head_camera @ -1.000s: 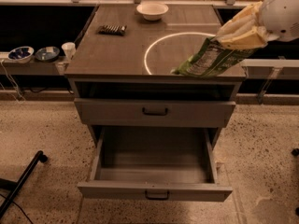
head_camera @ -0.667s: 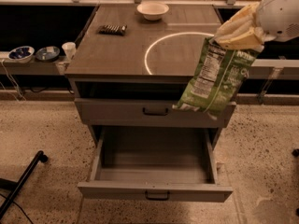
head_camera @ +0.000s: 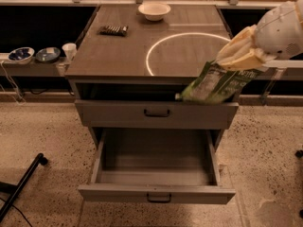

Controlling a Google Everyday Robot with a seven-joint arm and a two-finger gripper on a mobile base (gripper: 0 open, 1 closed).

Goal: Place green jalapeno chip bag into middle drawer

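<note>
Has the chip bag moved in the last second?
Yes. The green jalapeno chip bag, held by the pincer, has come down from beside the white ring to the front edge of the cabinet top, above the middle drawer.

Your arm comes in from the right side, high up. Its round white end tilts down to the left. Your gripper sits at its tip, pale fingers pinched tight on the green jalapeno chip bag.

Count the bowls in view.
3. White bowl at the back of the cabinet top; blue bowl and grey bowl side by side on the left ledge. The gripper, at right, holds the bag.
</note>
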